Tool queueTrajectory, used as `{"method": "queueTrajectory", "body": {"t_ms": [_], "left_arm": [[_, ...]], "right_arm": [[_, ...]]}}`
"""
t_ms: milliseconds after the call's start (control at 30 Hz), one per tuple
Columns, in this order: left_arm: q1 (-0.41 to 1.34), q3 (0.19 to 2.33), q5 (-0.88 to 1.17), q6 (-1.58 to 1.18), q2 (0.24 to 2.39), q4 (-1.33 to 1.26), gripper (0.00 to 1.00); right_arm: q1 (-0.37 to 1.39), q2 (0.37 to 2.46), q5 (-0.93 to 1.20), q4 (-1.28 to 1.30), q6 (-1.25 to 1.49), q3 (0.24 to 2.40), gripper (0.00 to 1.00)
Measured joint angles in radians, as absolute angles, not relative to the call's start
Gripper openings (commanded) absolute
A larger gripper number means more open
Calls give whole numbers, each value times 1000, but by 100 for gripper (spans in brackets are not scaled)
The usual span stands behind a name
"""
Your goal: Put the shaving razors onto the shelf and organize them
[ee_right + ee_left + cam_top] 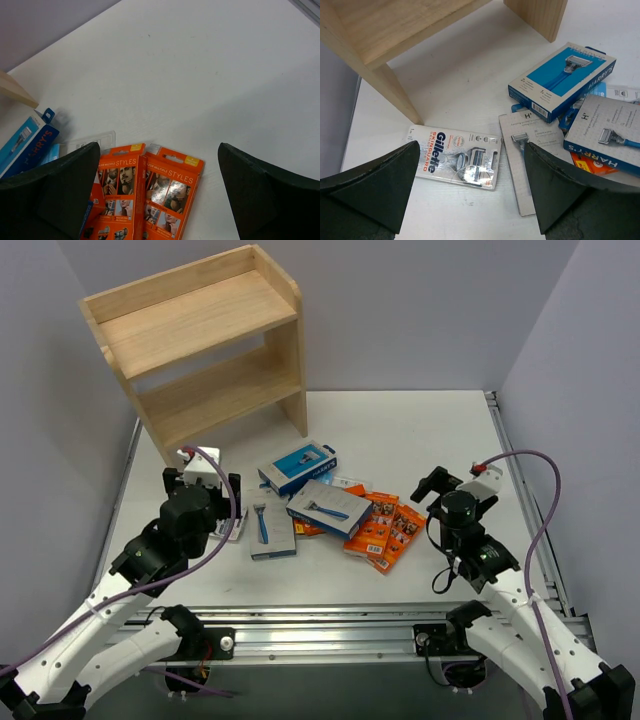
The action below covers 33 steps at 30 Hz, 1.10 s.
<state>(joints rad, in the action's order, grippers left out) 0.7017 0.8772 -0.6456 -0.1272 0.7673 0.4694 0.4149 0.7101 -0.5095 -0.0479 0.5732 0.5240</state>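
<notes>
The wooden two-tier shelf (200, 340) stands at the back left with both tiers bare; its leg and lower board (385, 30) show in the left wrist view. The shaving razors lie in a loose pile mid-table: a blue box (297, 466), a grey box (330, 508), a flat grey pack (272, 530) and orange boxes (385, 530). My left gripper (470, 150) hangs open above a Gillette blister pack (455, 156), beside the flat grey pack (515, 170). Open too, my right gripper (159, 147) hovers over two orange boxes (170, 195), touching nothing.
A clear blister pack (92, 140) peeks out beyond the orange boxes. An aluminium rail (320, 625) runs along the near table edge and another down the right side (520, 470). Grey walls close in the left, back and right.
</notes>
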Motion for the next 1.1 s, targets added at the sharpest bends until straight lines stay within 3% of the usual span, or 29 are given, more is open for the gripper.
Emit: {"method": "queueTrajectory", "body": {"t_ms": [267,533,867,967,1100], "left_arm": [[696,881,-657,-128,748,476,94],[695,883,-674,-131,728,491,94],[692,883,-704,-139,680,490,94],[692,883,-716,-139,670,490,94],[691,883,-730,-142,640,490,94]], "right_arm": [[415,797,-506,-15,589,534,100],[415,745,-421,-39,530,516,100],[426,758,-17,-232,519,396,100],[496,822,72,-302,538,396,100],[726,887,56,-329,537,444,100]]}}
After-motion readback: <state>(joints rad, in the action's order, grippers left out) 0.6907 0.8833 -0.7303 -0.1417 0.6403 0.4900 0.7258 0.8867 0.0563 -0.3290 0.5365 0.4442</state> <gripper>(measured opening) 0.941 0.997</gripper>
